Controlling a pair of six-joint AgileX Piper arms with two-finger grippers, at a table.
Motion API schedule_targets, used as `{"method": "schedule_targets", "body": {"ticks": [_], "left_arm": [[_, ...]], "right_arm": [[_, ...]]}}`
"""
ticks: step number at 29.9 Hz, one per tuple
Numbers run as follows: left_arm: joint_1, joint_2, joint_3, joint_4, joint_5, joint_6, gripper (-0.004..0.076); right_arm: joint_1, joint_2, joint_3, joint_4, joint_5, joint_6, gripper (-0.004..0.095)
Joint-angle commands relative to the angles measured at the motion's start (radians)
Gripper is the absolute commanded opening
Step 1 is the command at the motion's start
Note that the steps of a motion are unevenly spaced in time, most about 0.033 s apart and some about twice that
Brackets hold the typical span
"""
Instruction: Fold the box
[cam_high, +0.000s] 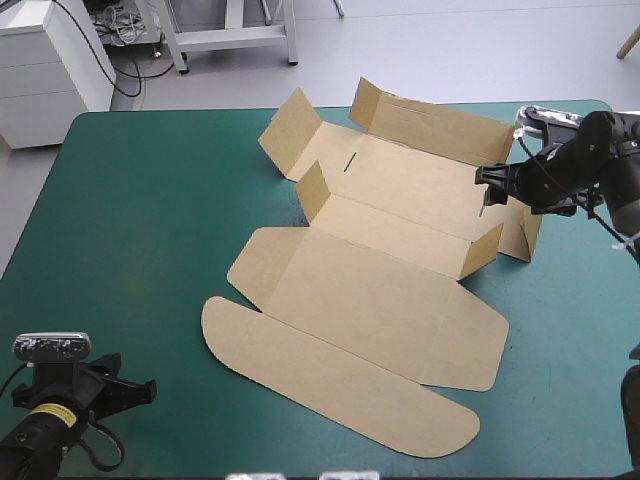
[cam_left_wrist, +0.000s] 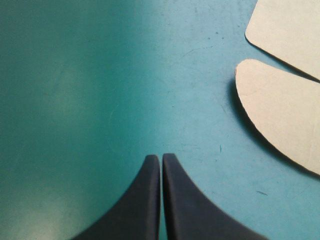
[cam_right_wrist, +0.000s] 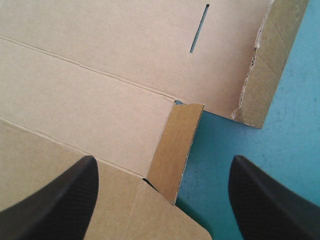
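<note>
Nearest the lens, at the lower left of the high view: left gripper (cam_high: 148, 386), black fingers pressed together into one point, nothing between them, above bare teal-green cover (cam_high: 140, 220). Same left gripper (cam_left_wrist: 160, 158) in its own wrist view, with only the rounded tip of the lid flap (cam_left_wrist: 280, 115) and a corner of the lid at the right of that frame, clear of the fingertips.

At the middle of the high view: the box (cam_high: 370, 270), a brown sheet mostly flat, far wall and short end pieces raised, lid and lid flap (cam_high: 330, 375) lying flat toward the lower edge. Runs with its creases slanting from upper left to lower right, so the long axis lies on that diagonal.

At the upper right: right gripper (cam_high: 488, 190), fingers spread wide and holding nothing, over the right-hand end of the box. Looks down, as right gripper (cam_right_wrist: 164, 160) in its wrist view, on a short upright end flap (cam_right_wrist: 175, 145) just ahead of the gap between the fingers, with a second flap (cam_right_wrist: 270, 60) raised beyond it.

Judged from this: right arm far nearer, poised at the end flaps, so the next fold probably starts there, across the long axis. Left arm well apart from the board.
</note>
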Motion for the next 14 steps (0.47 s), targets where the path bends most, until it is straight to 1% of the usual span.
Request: {"method": "schedule_targets", "body": {"ticks": [1,11,14], "left_arm": [[0.0,0.008,-0.025,-0.004,-0.062,-0.006,-0.0008],[0.0,0.008,-0.025,-0.004,-0.062,-0.006,-0.0008],[0.0,0.008,-0.025,-0.004,-0.062,-0.006,-0.0008]], "right_arm": [[-0.002,0.015,-0.033,0.021,-0.032,0.023,0.0669],[-0.002,0.091,-0.031,0.025,-0.032,0.023,0.0669],[-0.002,0.096,0.01,0.023,-0.032,0.023,0.0668]]}}
